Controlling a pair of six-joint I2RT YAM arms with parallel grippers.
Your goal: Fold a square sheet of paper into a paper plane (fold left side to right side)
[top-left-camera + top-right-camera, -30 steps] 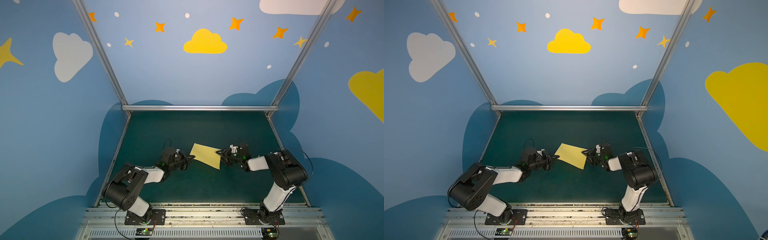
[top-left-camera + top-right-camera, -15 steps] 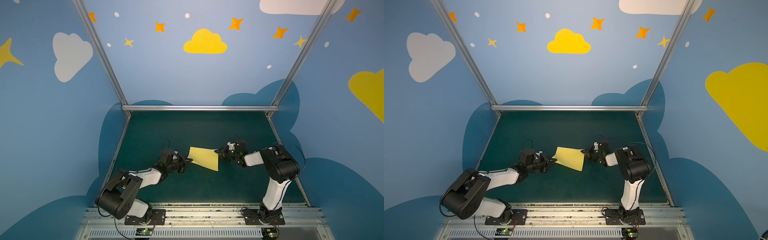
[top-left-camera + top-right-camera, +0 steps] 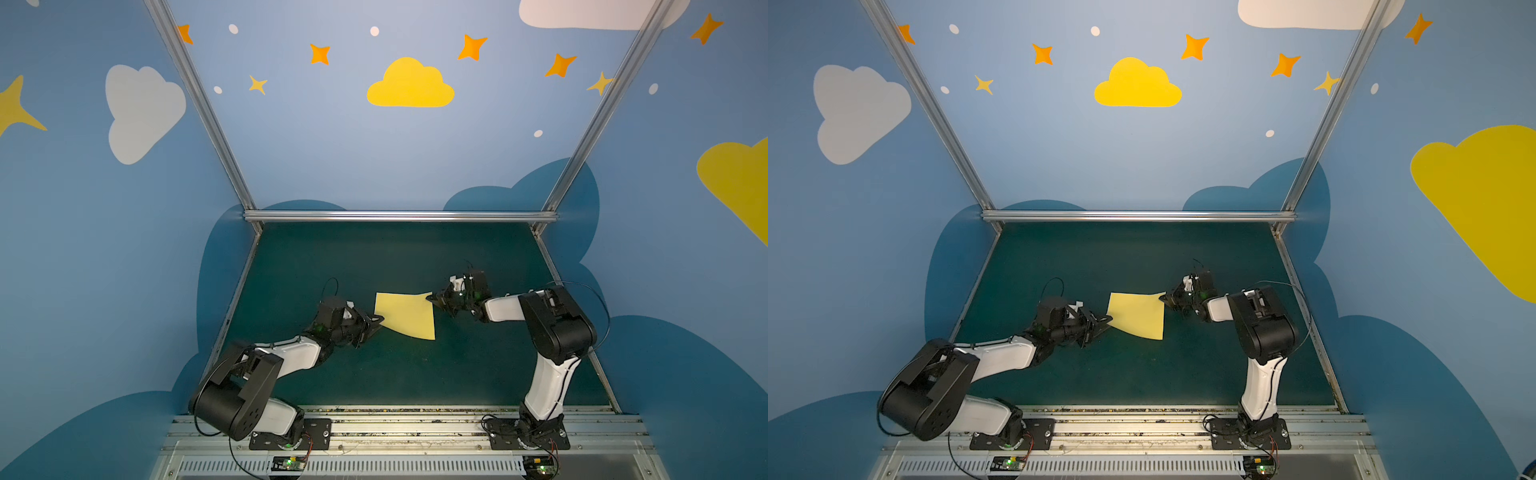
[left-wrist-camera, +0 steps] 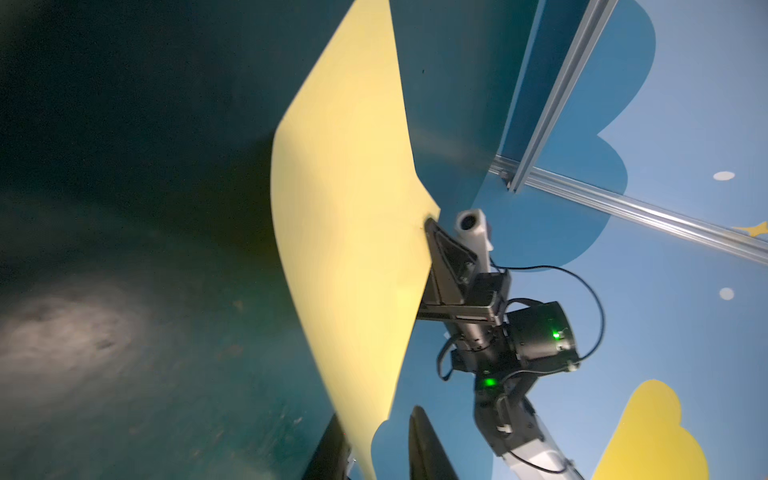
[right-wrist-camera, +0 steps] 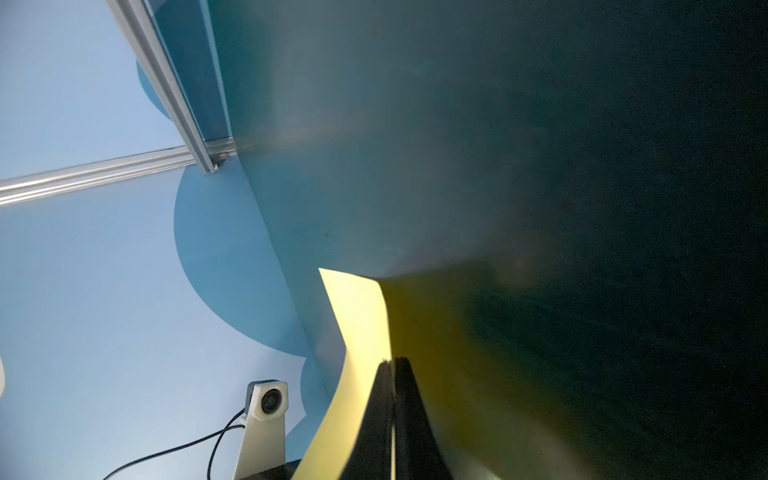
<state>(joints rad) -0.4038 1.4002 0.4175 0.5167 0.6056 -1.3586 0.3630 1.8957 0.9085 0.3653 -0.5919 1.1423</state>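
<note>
**Yellow sheet strung between my two grippers**

The square sheet of paper [image 3: 405, 316] is plain pale yellow, a single layer, and I see no crease on it in either top view. From my left wrist it [image 4: 349, 232] bows in a soft curve above the dark green mat [image 3: 374, 374] instead of lying flat.

It sits mid-mat, between my arms. Being square, it has no real long axis. Its far edge runs straight across from left to right. The diagonal from near-left corner to far-right corner lines up with my two grippers.

My right gripper [image 3: 432, 298] has its fingers [image 5: 407, 415] pressed together on the far-right corner. My left gripper [image 3: 374, 324] is at the near-left corner with its fingers [image 4: 428, 449] apart; the corner passes between them, unclamped.
</note>
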